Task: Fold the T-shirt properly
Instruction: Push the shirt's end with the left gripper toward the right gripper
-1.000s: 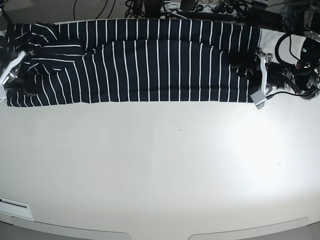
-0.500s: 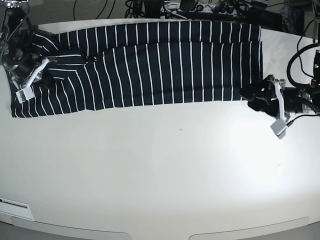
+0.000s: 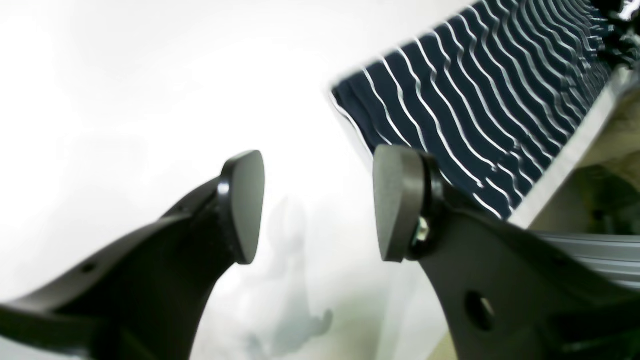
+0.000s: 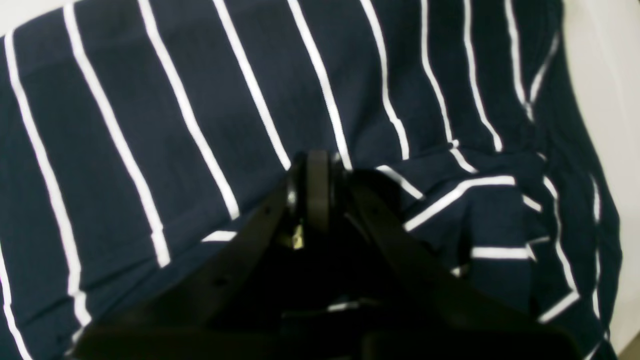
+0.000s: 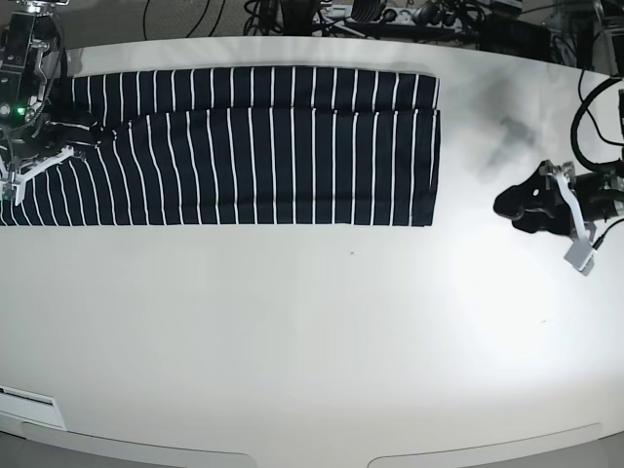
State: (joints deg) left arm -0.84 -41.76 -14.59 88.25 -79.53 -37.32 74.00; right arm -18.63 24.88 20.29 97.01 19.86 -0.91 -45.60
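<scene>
Pinching the T-shirt (image 5: 253,146) at its sleeve end, the right gripper (image 4: 318,186) readies a crosswise fold (left gripper (image 3: 317,205) gapes empty), needing a regrasp.

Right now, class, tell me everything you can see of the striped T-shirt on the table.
The T-shirt is dark navy soft cloth with thin, evenly spaced white stripes. It lies flat as a long folded band along the far edge of the white table, a fold line running lengthwise near its top. Its end by the right claw is bunched and wrinkled, and that claw is shut over this cloth. The left claw is open, apart from the shirt, above bare table.
</scene>
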